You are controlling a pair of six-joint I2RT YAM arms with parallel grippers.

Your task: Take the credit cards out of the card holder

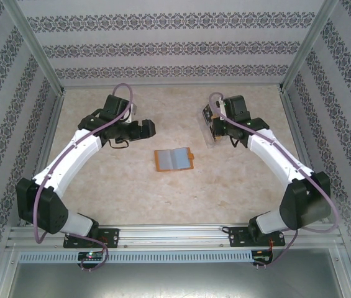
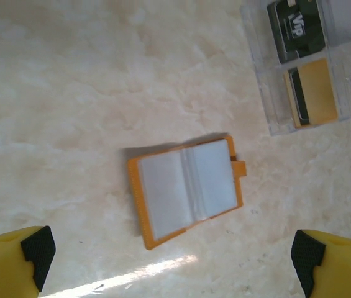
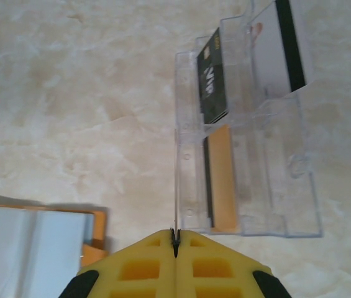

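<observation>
Card holder (image 2: 184, 189): open flat, pockets up, middle of worktop (image 1: 132, 186).
Credit cards (image 3: 212, 81): in clear tray (image 3: 287, 205).
Left tool (image 2: 172, 257): spread wide, empty, above the card holder.
Right tool (image 3: 175, 239): closed, at the tray's edge.

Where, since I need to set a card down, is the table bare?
Bare: the wide near stretch between holder and near rail, and the far strip along the back wall. Crowded: around the tray, below the right gripper, and between left gripper and holder.
</observation>
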